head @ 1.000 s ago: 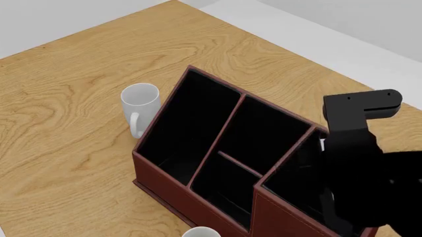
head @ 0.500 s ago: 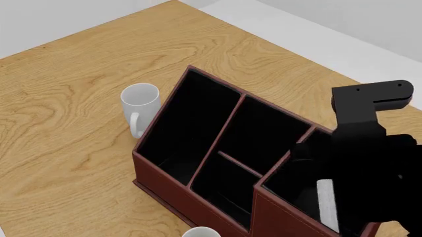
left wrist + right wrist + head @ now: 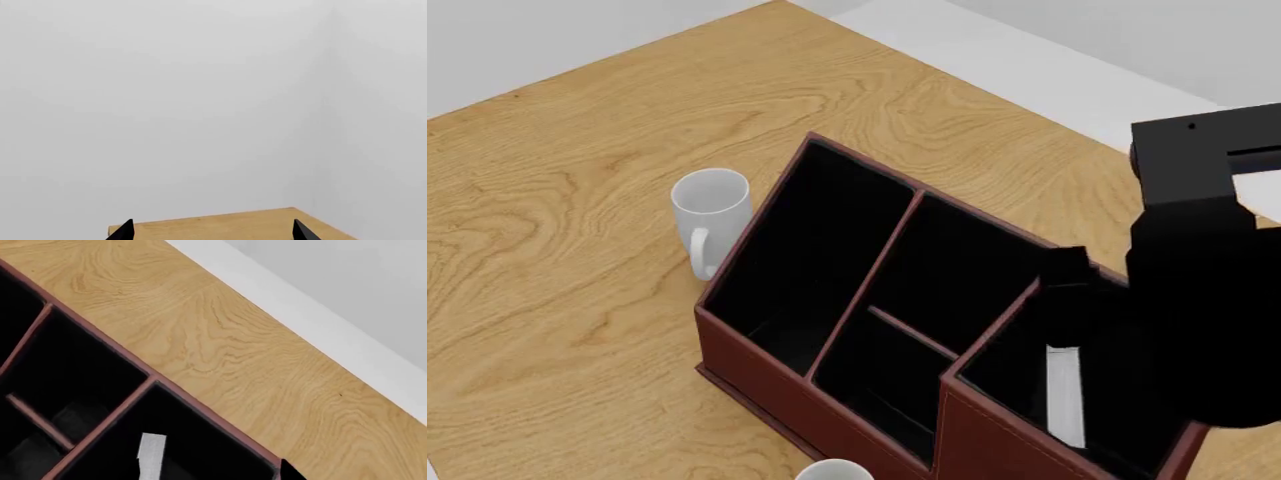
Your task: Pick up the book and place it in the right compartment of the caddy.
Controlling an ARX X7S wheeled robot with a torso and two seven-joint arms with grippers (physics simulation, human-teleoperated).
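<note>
The caddy (image 3: pixel 827 345) stands mid-table, a reddish-brown box with black lining. The book stands inside its right compartment (image 3: pixel 1014 370). Only the book's white page edge (image 3: pixel 1065 395) shows, its black cover merging with the lining. The page edge also shows in the right wrist view (image 3: pixel 151 455). My right arm (image 3: pixel 1214 300) hangs over the compartment's far side. My right gripper (image 3: pixel 208 476) is above the compartment, apart from the book, with one fingertip (image 3: pixel 290 472) showing wide to the side. My left gripper (image 3: pixel 210 234) is open and empty, facing a blank wall over a table corner.
A white mug (image 3: pixel 710 215) stands on the wooden table (image 3: pixel 561 200) just left of the caddy's long section. The rim of a second mug (image 3: pixel 834 470) shows at the caddy's front. The table's far edge (image 3: pixel 280 305) runs close behind the caddy.
My right arm has lifted and drawn back to the right. The book stays in the right compartment, and its white page edge is now uncovered.
</note>
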